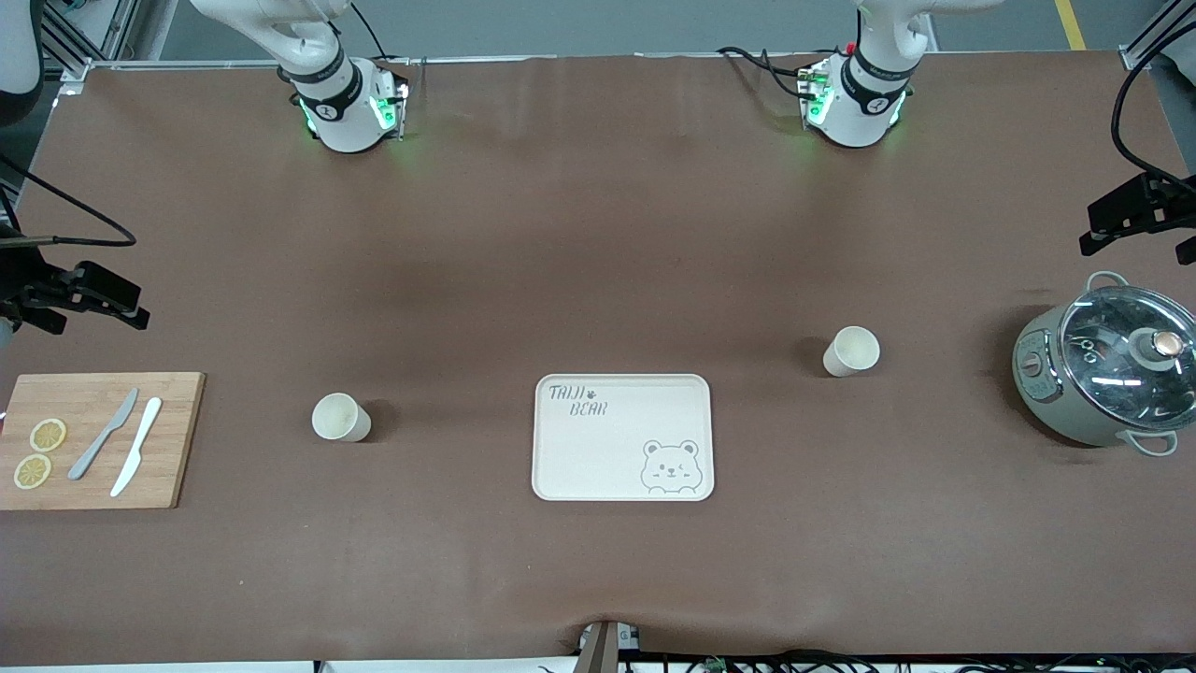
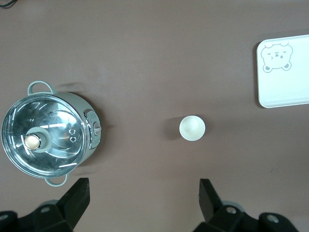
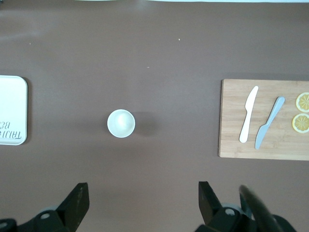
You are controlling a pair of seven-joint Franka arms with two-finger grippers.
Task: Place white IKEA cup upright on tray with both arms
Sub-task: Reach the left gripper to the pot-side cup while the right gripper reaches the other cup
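Note:
The cream tray [image 1: 598, 449] with "TAIJI BEAR" lettering lies mid-table, nearer the front camera, with nothing on it. One white cup [image 1: 341, 417] stands upright beside it toward the right arm's end. A second white cup [image 1: 851, 351] stands upright toward the left arm's end. My left gripper [image 2: 144, 193] is open and empty, high over the table, with its cup [image 2: 192, 128] and the tray [image 2: 289, 87] below. My right gripper [image 3: 143, 195] is open and empty, high over its cup [image 3: 120, 123], with the tray's edge [image 3: 12, 96] in view. Both grippers show in the front view.
A wooden cutting board [image 1: 168, 439] with two knives and lemon slices lies at the right arm's end, also in the right wrist view [image 3: 231, 140]. A grey-green pot with a glass lid [image 1: 1107, 374] stands at the left arm's end, also in the left wrist view [image 2: 48, 135].

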